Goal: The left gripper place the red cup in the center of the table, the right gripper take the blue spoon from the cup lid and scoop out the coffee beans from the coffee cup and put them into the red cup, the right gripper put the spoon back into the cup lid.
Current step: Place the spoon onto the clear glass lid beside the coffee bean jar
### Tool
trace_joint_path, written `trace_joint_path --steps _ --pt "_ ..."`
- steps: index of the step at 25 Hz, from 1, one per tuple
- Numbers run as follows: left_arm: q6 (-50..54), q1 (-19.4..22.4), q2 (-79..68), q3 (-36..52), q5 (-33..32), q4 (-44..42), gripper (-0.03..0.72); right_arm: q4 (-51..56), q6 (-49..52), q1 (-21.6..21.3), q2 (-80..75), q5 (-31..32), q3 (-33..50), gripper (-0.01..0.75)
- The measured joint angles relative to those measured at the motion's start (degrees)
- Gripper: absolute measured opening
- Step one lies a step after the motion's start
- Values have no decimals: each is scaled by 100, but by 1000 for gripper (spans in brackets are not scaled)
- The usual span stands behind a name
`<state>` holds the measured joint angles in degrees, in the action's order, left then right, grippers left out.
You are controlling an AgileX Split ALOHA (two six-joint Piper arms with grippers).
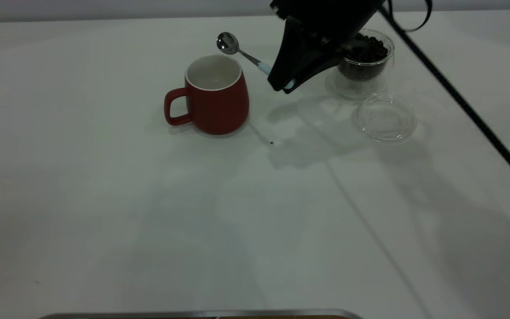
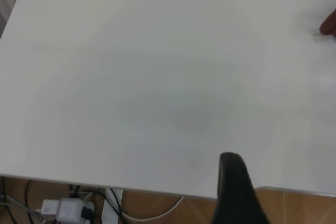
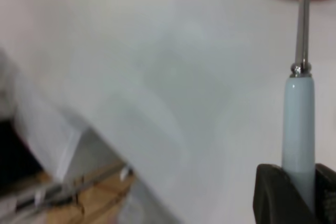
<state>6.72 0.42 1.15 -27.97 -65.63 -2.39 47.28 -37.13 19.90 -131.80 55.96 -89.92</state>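
Note:
The red cup (image 1: 213, 95) stands upright near the middle of the white table (image 1: 148, 212), handle to the left, its white inside bare. My right gripper (image 1: 283, 85) hangs just right of it, shut on the pale blue handle of the blue spoon (image 1: 237, 49). The spoon's shiny bowl, nothing in it, hovers over the cup's far rim. In the right wrist view the gripper (image 3: 299, 195) clamps the spoon handle (image 3: 298, 124). The coffee cup (image 1: 363, 73) with coffee beans (image 1: 368, 48) sits behind the gripper. The cup lid (image 1: 385, 117) lies bare in front of it. My left gripper (image 2: 233, 190) is parked over the table's near edge.
A small dark speck (image 1: 272, 142) lies on the table right of the red cup. A black cable (image 1: 467, 110) runs slantwise across the table's right side. Below the table edge, the left wrist view shows a power strip (image 2: 65, 209) and cords on the floor.

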Motion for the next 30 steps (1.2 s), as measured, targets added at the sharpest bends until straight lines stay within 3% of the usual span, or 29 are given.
trace_joint_path --steps 4,8,19,30 --pt "0 0 0 0 0 0 518 -311 209 -217 177 745 5 115" --pt "0 0 0 0 0 0 518 -493 454 -719 241 1108 72 115" --pt "0 0 0 0 0 0 518 -621 492 -2079 252 844 1018 115" --pt "0 0 0 0 0 0 518 -705 497 -2379 -187 733 1018 115"
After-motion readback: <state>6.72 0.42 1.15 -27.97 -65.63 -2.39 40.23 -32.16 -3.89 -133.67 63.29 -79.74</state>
